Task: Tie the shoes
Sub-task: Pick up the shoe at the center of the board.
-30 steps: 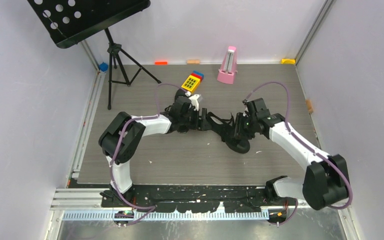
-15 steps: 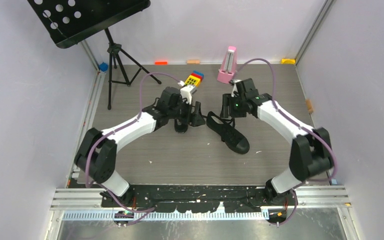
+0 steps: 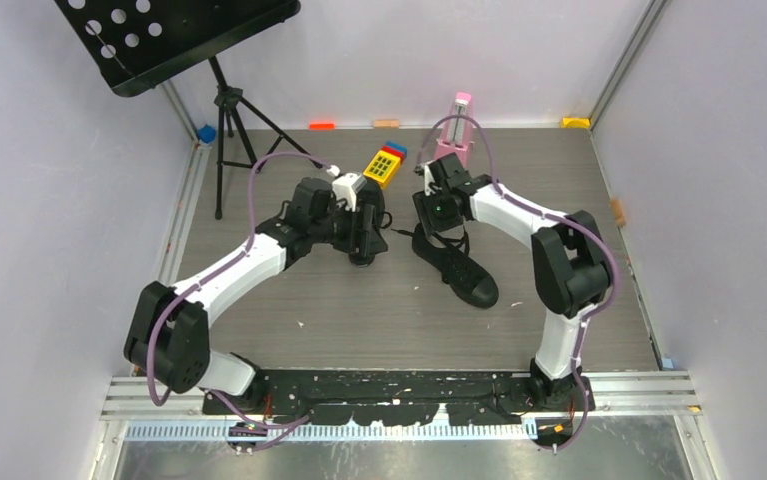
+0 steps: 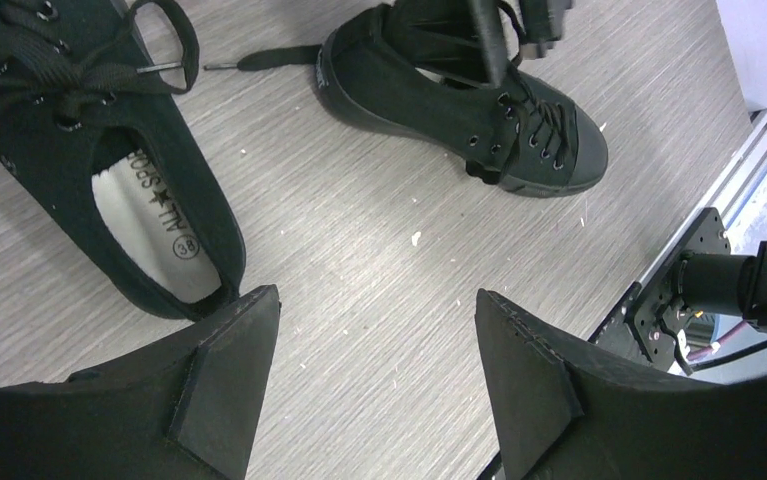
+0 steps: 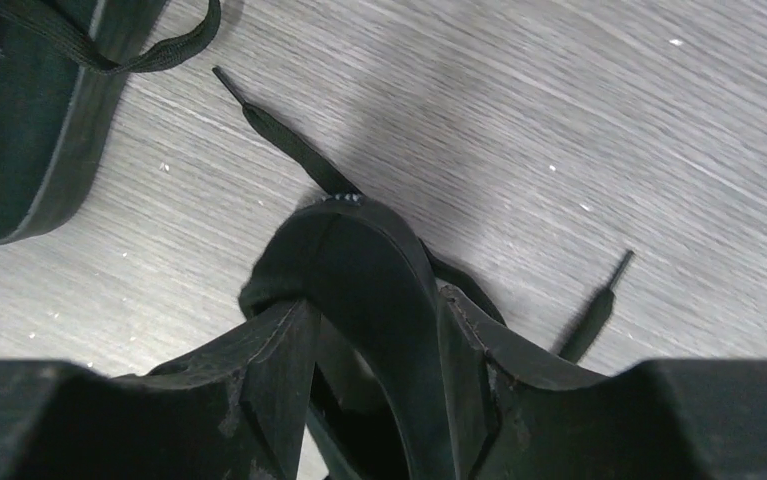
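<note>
Two black fingers [image 5: 269,380] of the right gripper [image 5: 379,305] are closing from either side on the heel collar of the right-hand shoe [image 5: 369,260], but its jaws are not yet clamping that heel (the wrist view is showing the collar in the gap). One lace end [image 5: 289,140] is running out flat on the grey table [image 5: 579,120] from under that heel, and a second tip [image 5: 594,315] is lying on the other side. Seen from above, this shoe [image 3: 464,272] is lying at an angle with its toe pointing toward the near edge and its heel under the right gripper [image 3: 437,218]. Across from it, the left gripper [image 4: 374,298] is hanging with its jaws wide apart, gripping nothing, its fingers [image 4: 224,380] framing bare table [image 4: 359,230]. Just beyond the left finger, the left-hand shoe [image 4: 199,210] is lying with its light insole [image 4: 144,220] showing and its laces [image 4: 69,85] crossing loosely over the tongue, one loop [image 4: 174,45] spilling over the side; whether they are knotted I cannot tell. Both shoes are sitting near each other but apart, around the middle of the table. Farther back, a yellow keypad toy [image 3: 384,163] and a pink metronome [image 3: 454,125] are standing near the rear wall, and a black music stand [image 3: 174,30] is occupying the far left corner.
</note>
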Motion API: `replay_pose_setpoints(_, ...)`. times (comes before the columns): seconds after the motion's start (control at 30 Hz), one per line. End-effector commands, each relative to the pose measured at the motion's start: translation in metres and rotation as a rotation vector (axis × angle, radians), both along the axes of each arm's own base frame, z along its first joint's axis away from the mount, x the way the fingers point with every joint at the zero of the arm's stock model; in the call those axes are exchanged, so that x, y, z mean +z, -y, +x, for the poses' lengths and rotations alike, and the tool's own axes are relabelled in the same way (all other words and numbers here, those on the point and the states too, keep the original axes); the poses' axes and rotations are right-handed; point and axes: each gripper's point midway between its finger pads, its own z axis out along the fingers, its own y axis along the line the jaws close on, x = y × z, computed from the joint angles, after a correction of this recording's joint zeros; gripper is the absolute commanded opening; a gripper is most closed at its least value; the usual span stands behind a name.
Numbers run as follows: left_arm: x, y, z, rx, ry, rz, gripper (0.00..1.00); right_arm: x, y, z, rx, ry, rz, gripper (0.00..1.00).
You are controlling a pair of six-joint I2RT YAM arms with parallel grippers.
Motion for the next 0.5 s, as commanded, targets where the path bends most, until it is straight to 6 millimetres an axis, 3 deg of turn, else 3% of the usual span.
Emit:
replay_pose_setpoints(0.0,0.009,-0.007,-0.009,-0.012,0.008,-0.014,0.74,-0.004,-0.016,0.015,0.062,0.052,-0.06,0.47)
replay_pose_setpoints(0.07,0.008,-0.011,-0.01,-0.007,0.006,-0.016,0.74,0.003,-0.023,0.018,0.07,0.083,-0.045,0.24)
replay_pose_setpoints(0.1,0.01,-0.012,-0.01,-0.004,0.011,-0.016,0.74,0.015,-0.029,0.019,0.073,0.124,-0.01,0.08)
replay_pose_setpoints(0.13,0.011,-0.014,-0.011,-0.003,0.017,-0.015,0.73,0.031,-0.032,0.019,0.068,0.177,0.037,0.01)
replay_pose_setpoints(0.2,0.017,-0.015,-0.013,-0.022,0.051,-0.013,0.73,0.076,-0.032,0.016,0.041,0.314,0.132,0.0)
replay_pose_setpoints(0.23,0.022,-0.015,-0.014,-0.035,0.068,-0.018,0.73,0.114,-0.028,0.01,0.03,0.403,0.184,0.0)
replay_pose_setpoints(0.3,0.031,-0.013,-0.015,-0.055,0.106,-0.035,0.73,0.159,-0.021,-0.003,0.024,0.496,0.235,0.0)
replay_pose_setpoints(0.47,0.065,0.005,-0.017,-0.126,0.242,-0.142,0.71,0.239,-0.007,-0.034,0.034,0.641,0.333,0.0)
